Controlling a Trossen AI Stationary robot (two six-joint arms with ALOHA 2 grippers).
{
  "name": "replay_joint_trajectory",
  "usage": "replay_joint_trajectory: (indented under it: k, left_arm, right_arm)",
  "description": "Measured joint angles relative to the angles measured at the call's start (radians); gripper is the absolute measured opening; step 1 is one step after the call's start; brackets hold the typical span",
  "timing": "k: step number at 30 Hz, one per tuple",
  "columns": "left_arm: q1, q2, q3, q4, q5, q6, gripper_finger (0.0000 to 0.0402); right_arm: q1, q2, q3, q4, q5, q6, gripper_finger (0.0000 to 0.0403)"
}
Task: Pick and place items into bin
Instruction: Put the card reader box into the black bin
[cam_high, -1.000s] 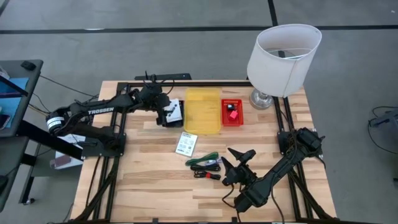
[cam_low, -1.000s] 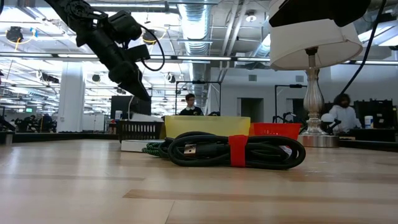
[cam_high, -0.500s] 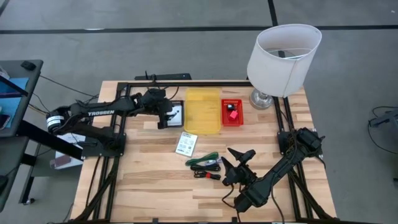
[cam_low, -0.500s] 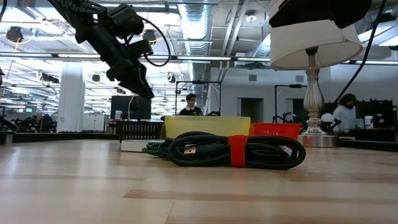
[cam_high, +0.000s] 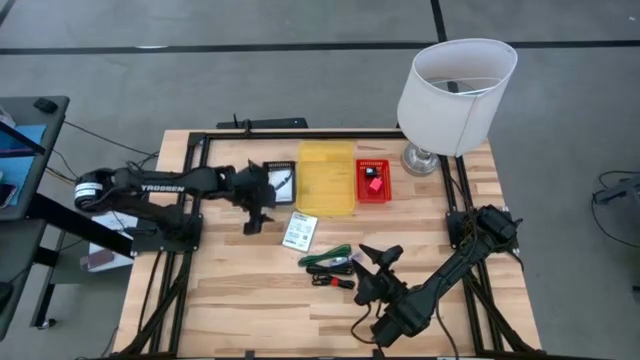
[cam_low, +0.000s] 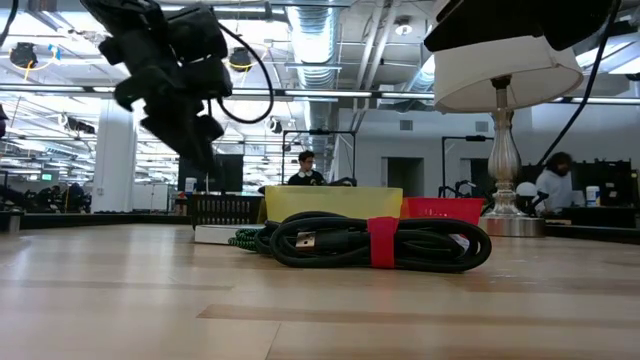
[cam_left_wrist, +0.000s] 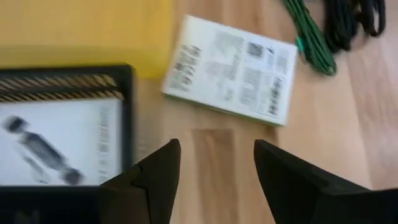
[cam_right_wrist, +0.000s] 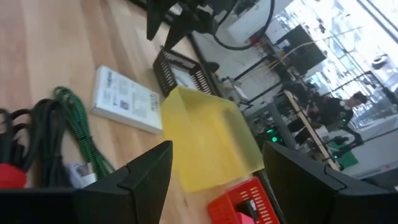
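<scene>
the left gripper (cam_high: 254, 222) hangs above the worktop (cam_high: 240, 290) just left of the white labelled pack (cam_high: 299, 231), jaws parted to a moderate gap and empty; its wrist view looks straight down at that pack (cam_left_wrist: 231, 68), so it seems lined up to come down on it next. the right gripper (cam_high: 378, 263) waits high over the near middle of the worktop, jaws spread wide with nothing between them, just right of the cable bundle.

the items not yet binned lie together in the middle: the white pack, then nearer, a green cable coil (cam_high: 326, 259) beside a black cable (cam_low: 375, 241) bound with a red strap. they sit close to both arms, an easy reach.

at the far side three containers stand in a row. the black mesh tray (cam_high: 283, 182) on the left holds a white flat pack with a dark picture on it (cam_left_wrist: 56, 143). the yellow bin (cam_high: 326, 177) in the middle looks empty from above. the small red basket (cam_high: 372, 181) on the right holds a small red piece and something dark, too small to name. a white-shaded lamp (cam_high: 457, 82) stands at the far right corner.
</scene>
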Motion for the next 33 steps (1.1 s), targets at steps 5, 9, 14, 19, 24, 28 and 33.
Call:
replay_joint_trajectory:
  k: [5,9,14,19,24,28,33]
  left_arm:
    - [-0.108,0.0,-0.018,0.007,-0.006,-0.044,0.0196]
    - [-0.193,0.0,-0.018,0.013,-0.007,-0.052,0.0196]
    - [-0.269,0.0,-0.018,0.013,-0.024,-0.123,0.0196]
    - [-0.317,0.002,-0.018,0.015,-0.034,-0.137,0.0196]
    - [-0.33,0.013,-0.019,0.101,-0.052,-0.107,0.0196]
    - [-0.333,0.06,-0.018,0.209,-0.116,-0.144,0.0196]
    - [-0.381,0.155,-0.017,0.2,-0.307,-0.048,0.0196]
  right_arm:
    - [-0.025,0.0,0.0,0.106,-0.082,-0.113,0.0244]
    - [-0.053,0.0,0.0,0.167,-0.146,-0.17,0.0244]
    - [-0.067,0.0,0.0,0.167,-0.181,-0.191,0.0244]
    - [-0.064,0.0,0.0,0.153,-0.181,-0.192,0.0244]
    - [-0.067,0.0,0.0,0.12,-0.181,-0.179,0.0244]
    - [-0.074,0.0,0.0,0.062,-0.206,-0.119,0.0244]
    - [-0.071,0.0,0.0,-0.042,-0.227,-0.01,0.0244]
